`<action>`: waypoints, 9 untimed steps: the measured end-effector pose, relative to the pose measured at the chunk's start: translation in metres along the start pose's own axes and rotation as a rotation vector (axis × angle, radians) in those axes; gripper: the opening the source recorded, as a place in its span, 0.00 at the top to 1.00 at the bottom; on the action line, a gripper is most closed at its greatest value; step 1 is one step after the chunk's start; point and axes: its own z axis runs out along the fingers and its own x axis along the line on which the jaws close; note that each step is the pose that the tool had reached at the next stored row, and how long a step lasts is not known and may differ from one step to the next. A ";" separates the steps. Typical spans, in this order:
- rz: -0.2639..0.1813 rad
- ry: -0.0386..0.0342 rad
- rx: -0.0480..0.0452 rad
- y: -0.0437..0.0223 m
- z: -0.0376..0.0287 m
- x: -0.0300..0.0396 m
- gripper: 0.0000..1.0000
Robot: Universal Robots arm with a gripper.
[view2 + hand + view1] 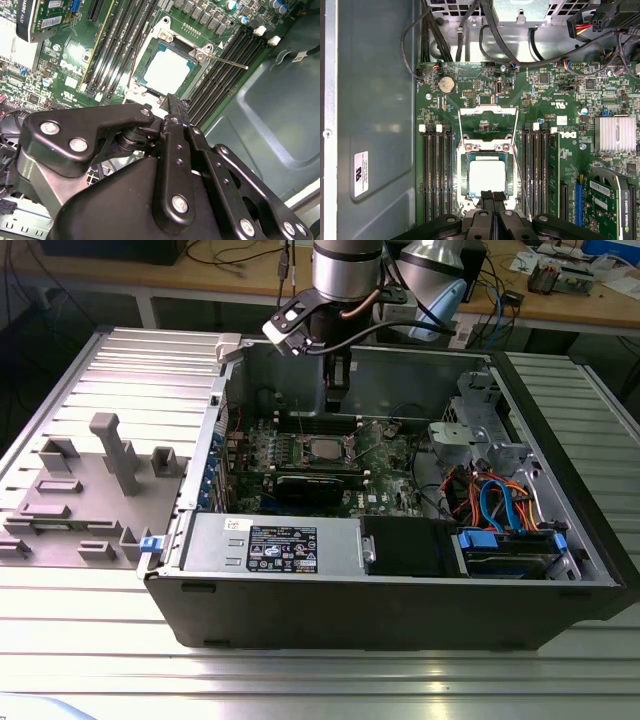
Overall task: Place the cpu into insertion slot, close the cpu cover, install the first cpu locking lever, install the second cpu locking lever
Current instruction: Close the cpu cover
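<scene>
The cpu (487,175) lies flat in the slot (465,170) on the board (570,105), its pale metal top up and square to the rim in both wrist views. The cover (487,109) is swung open on its hinge at the slot's edge away from the gripper (492,197), so the board shows through its cut-out. A thin lever (520,175) runs free beside the slot, not hooked down. The gripper hangs well above the slot, jaws pressed together with nothing between them; the tips touch nothing. The cpu looks light, stiff and thin, with a smooth top that would slip under a pinch and an underside likely fragile; it is best held by two opposite edges and never pressed hard. The cover is likely light, rigid sheet metal that pivots freely, so its free bar far from the hinge is the sensible place to push. The lever looks like springy steel wire that probably resists near the end of its travel; its bent outer end gives the most leverage.
</scene>
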 end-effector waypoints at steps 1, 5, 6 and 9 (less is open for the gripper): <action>0.000 0.0001 0.0000 0.0000 0.0000 0.0000 0.89; 0.000 0.0000 0.0001 0.0020 0.0000 0.0000 0.89; 0.000 0.0000 0.0000 0.0021 0.0000 0.0000 0.89; 0.000 0.0000 0.0000 0.0021 0.0000 0.0000 0.89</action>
